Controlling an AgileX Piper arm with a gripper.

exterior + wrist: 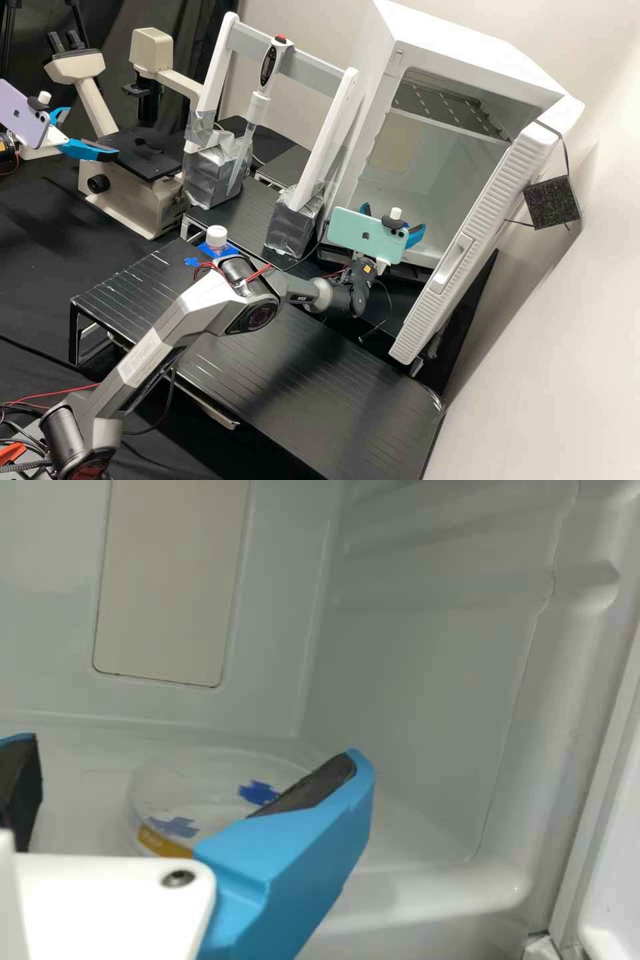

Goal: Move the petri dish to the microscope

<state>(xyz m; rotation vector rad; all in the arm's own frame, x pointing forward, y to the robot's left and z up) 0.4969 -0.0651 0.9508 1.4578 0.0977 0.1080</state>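
Since the dish [205, 798] looks light, stiff and kinda slippery, I'd pinch its opposite sides with the end effector [190, 755], its 2 fingers [300, 850] sitting apart.

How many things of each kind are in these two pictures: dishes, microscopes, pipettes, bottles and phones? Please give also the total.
Dish: 1
Microscope: 1
Pipette: 1
Bottle: 1
Phones: 2
Total: 6
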